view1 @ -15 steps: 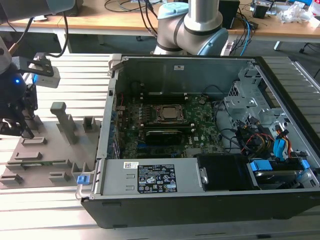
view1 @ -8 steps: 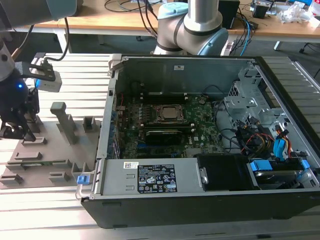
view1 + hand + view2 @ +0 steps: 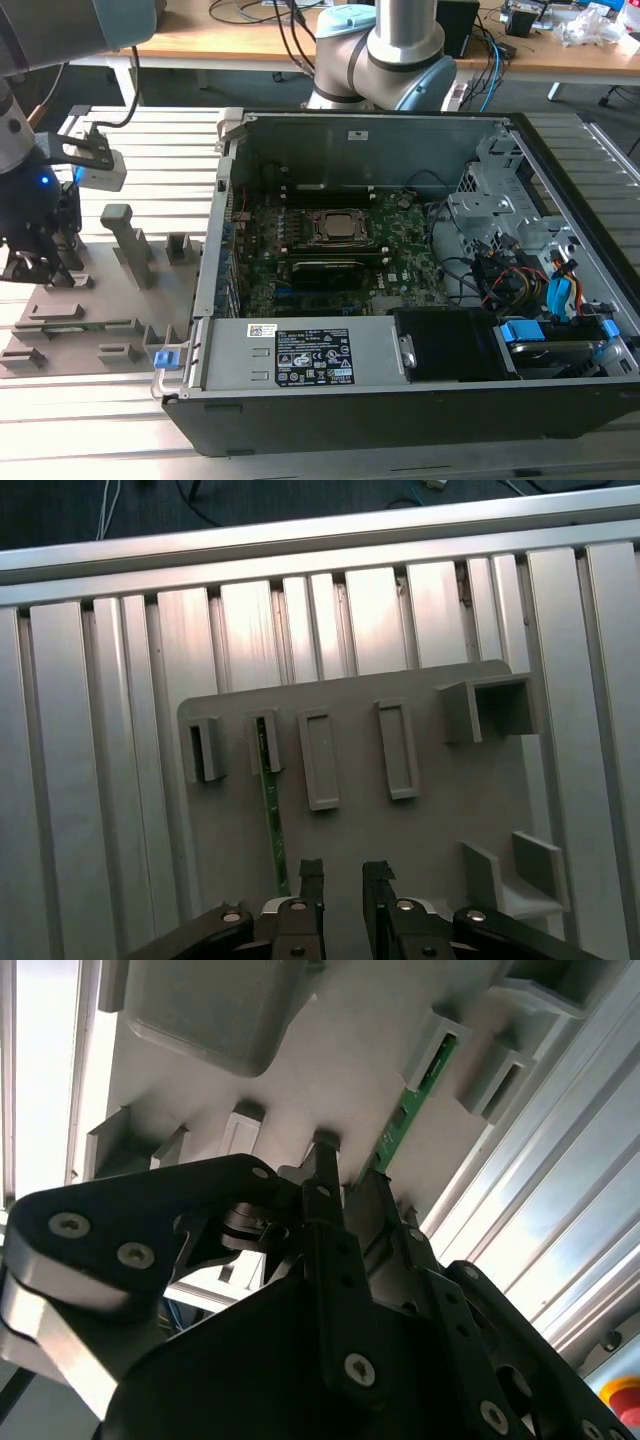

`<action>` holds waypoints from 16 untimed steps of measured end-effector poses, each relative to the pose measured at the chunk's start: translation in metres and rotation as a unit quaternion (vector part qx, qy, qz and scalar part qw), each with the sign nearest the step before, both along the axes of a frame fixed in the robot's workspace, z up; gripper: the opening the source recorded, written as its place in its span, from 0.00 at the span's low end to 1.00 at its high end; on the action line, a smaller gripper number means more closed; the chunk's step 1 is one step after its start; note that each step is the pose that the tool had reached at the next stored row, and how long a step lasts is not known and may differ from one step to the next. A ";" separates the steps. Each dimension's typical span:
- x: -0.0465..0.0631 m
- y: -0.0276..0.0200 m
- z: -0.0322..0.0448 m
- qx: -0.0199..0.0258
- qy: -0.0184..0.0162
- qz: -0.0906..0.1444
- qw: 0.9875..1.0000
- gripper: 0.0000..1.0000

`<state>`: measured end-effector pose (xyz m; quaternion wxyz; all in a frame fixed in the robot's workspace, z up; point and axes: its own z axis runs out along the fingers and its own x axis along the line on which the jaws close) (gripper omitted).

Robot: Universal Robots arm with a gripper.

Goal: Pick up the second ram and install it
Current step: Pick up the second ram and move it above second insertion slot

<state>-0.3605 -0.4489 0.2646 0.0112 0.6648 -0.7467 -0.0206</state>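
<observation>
In the exterior view the pick-up step is in hand, by my judgement. The black two-fingered gripper (image 3: 45,272) is hanging low over the flat grey plastic fixture plate (image 3: 110,295), which is lying at nine o'clock from the open black desktop computer case (image 3: 400,415). The second ram (image 3: 95,324), a thin green circuit-board stick, is standing on edge in the plate's grey holders, toward five o'clock from the gripper. The grey metal robot arm (image 3: 60,25) is reaching in from eleven o'clock, its wrist turned so the fingers are pointing down at the plate.

In the second wrist view the gripper (image 3: 348,1172) is holding its fingers spread by a narrow gap, pinching nothing. The second ram (image 3: 405,1110) is running away from one fingertip, its near end just beside it.

In the first wrist view the gripper (image 3: 343,872) is gaping empty, and the second ram (image 3: 272,820) is lying just beside one finger, outside the gap. A clean grasp is calling, I judge, for a small sideways shift so the fingers are straddling the stick before closing.
</observation>
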 end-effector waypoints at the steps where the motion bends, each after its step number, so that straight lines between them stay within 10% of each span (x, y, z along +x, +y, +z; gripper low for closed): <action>1: 0.000 0.0000 -0.0008 0.000 0.000 0.000 1.000 0.30; 10: 0.000 -0.0031 -0.0084 0.000 0.000 0.000 1.000 0.30; 16: 0.000 -0.0287 -0.0169 0.000 0.000 0.001 1.000 0.30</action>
